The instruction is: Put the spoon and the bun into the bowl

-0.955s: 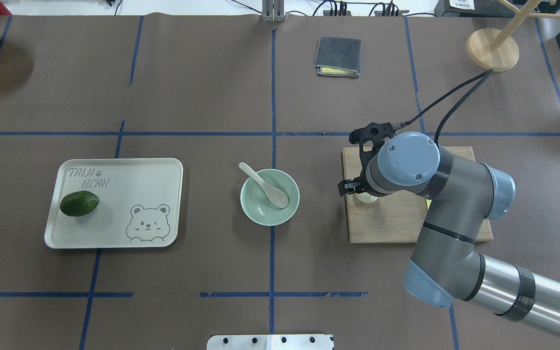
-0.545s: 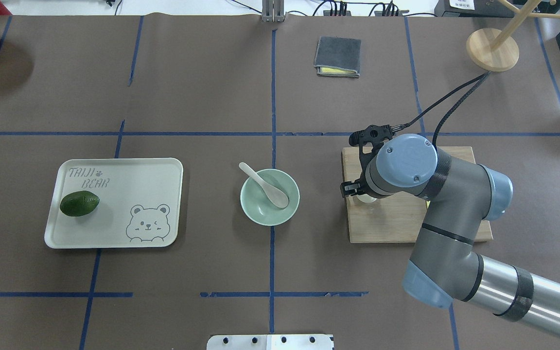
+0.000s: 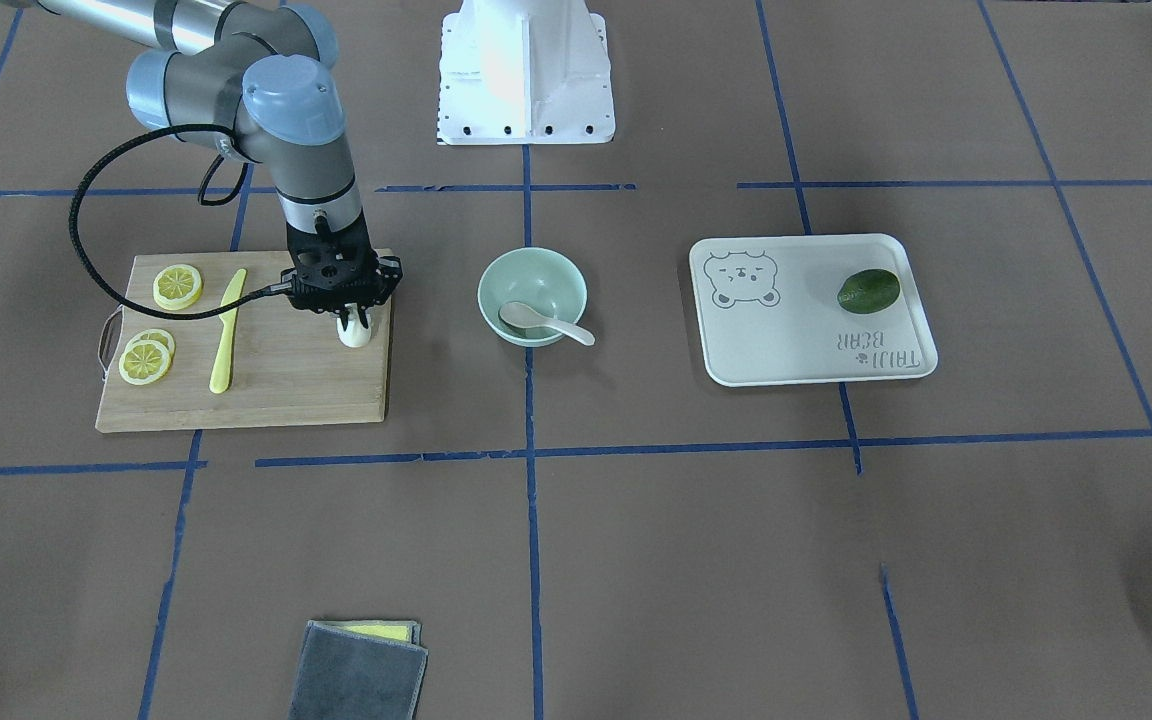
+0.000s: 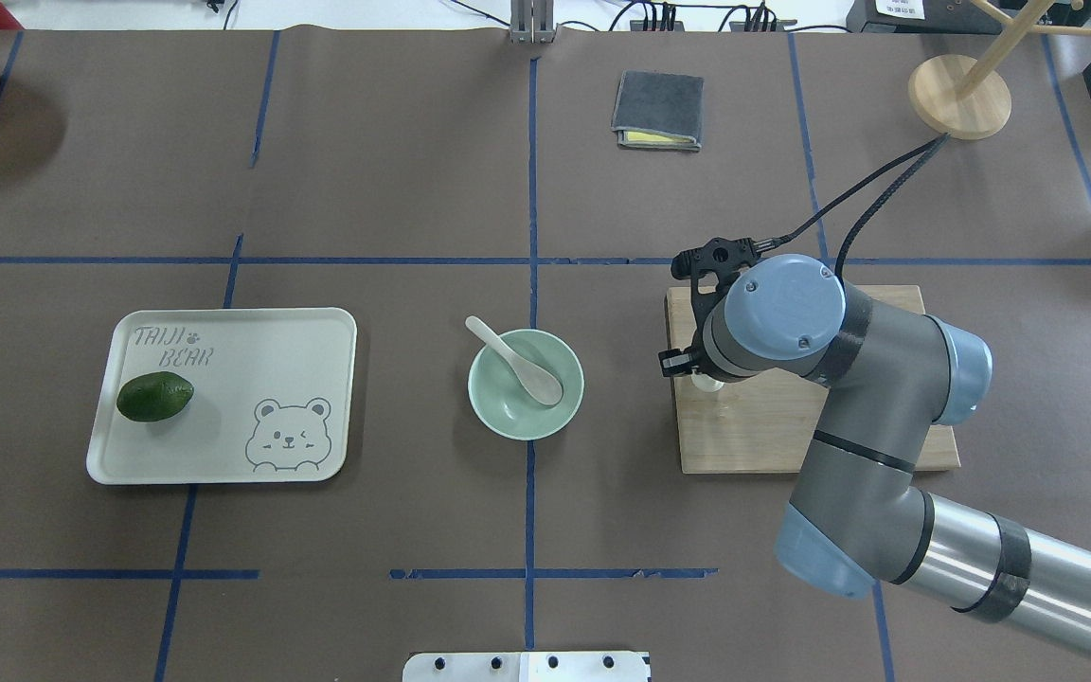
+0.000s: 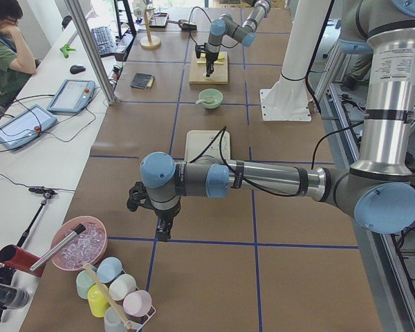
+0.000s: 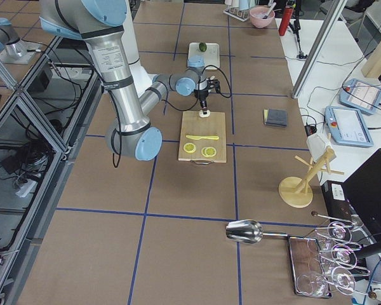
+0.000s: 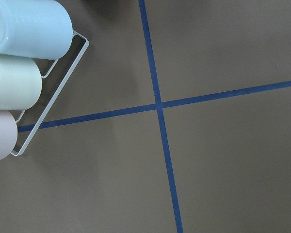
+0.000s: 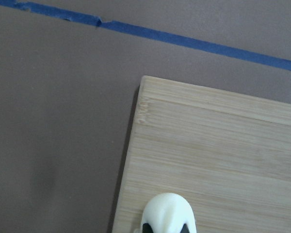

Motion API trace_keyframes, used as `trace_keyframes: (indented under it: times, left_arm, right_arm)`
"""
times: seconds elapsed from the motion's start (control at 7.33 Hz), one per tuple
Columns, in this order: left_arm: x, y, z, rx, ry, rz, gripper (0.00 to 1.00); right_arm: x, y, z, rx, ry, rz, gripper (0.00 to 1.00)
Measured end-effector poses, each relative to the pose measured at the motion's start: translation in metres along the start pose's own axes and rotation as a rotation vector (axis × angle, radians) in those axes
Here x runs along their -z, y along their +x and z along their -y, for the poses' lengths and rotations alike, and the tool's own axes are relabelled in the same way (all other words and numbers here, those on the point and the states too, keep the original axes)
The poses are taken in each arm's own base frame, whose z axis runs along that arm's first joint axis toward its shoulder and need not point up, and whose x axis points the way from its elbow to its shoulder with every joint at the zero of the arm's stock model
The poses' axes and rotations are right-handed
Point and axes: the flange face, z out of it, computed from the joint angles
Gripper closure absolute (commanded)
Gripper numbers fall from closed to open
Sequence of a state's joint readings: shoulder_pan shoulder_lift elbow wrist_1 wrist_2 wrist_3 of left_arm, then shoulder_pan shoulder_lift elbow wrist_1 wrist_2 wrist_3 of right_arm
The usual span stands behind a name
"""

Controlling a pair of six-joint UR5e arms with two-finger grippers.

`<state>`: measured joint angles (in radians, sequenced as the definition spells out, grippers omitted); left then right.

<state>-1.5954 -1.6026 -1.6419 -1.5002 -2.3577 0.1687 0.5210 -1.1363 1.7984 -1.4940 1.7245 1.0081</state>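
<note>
The white bun [image 3: 355, 333] sits near the middle of the edge of the wooden cutting board [image 3: 286, 385] that is closest to the bowl. My right gripper [image 3: 354, 322] points straight down and is shut on it. In the right wrist view the bun [image 8: 166, 211] looks pinched between two dark fingertips [image 8: 146, 227]. From overhead only a sliver of the bun [image 4: 708, 384] shows under the wrist. The white spoon [image 4: 514, 360] lies in the mint-green bowl [image 4: 508, 409], its handle over the far-left rim. My left gripper [image 5: 163, 229] hangs far off near the cup rack; I cannot tell whether it is open or shut.
Lemon slices [image 3: 178, 286] and a yellow plastic knife [image 3: 226, 332] lie on the board. A white bear tray [image 4: 252, 341] with a dark green fruit [image 4: 154, 396] is left of the bowl. A folded grey cloth [image 4: 658, 110] lies at the far side. Pastel cups [image 7: 19, 73] sit under the left wrist.
My right wrist has shifted slightly toward the bowl and the far side. Less of the bun shows under it now. The spoon and bowl have not moved.
</note>
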Motion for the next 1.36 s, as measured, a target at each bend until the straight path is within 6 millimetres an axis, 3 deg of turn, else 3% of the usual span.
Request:
trace_keyframes:
  times: [0.27,0.41,0.55,0.82,0.95,1.09,1.36]
  left_arm:
    - [0.001,0.001,0.001,-0.002,0.002,0.0,0.0]
    - [0.001,0.001,0.001,-0.002,0.002,0.0,0.0]
    - [0.001,0.001,0.002,-0.003,0.003,0.0,0.0]
    - [0.001,0.002,0.003,-0.004,0.003,0.0,0.0]
    - [0.001,0.003,0.003,-0.005,0.004,-0.007,0.0]
    - [0.002,0.004,0.003,-0.005,0.006,-0.017,0.0]
    - [0.002,0.005,0.004,-0.006,0.008,-0.026,0.0]
  right_arm:
    - [0.037,-0.048,0.026,-0.049,0.027,0.037,1.0]
    - [0.061,-0.083,0.038,-0.09,0.027,0.047,1.0]
    - [0.071,-0.121,0.04,-0.126,0.026,0.045,1.0]
    - [0.056,-0.183,0.018,-0.147,0.046,0.006,0.96]
    - [0.044,-0.198,0.005,-0.143,0.052,-0.015,0.39]
    - [0.035,-0.205,-0.003,-0.137,0.054,-0.032,0.0]
    - [0.024,-0.204,-0.009,-0.121,0.074,-0.059,0.0]
